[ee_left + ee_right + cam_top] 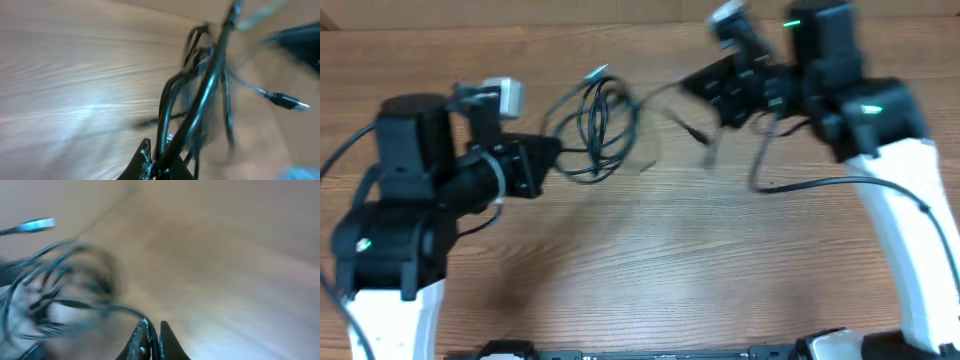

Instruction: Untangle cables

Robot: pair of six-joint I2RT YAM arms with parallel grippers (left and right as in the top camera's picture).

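The cables (602,128) form a loose black coil at the back middle of the wooden table (650,260). From the left, my left gripper (552,156) is shut on the coil's edge; the left wrist view shows several strands (200,100) running up out of the closed jaws (167,167), and a free plug end (287,102) to the right. My right gripper (688,88), blurred, is shut on one thin strand (120,311) that leads from its jaws (154,337) back to the coil (55,285). Another plug end (700,134) dangles below the right gripper.
The robot's own thicker black cable (790,185) loops beside the right arm (880,130). The left arm's body (410,200) fills the left side. A dark rail (650,352) runs along the table's front edge.
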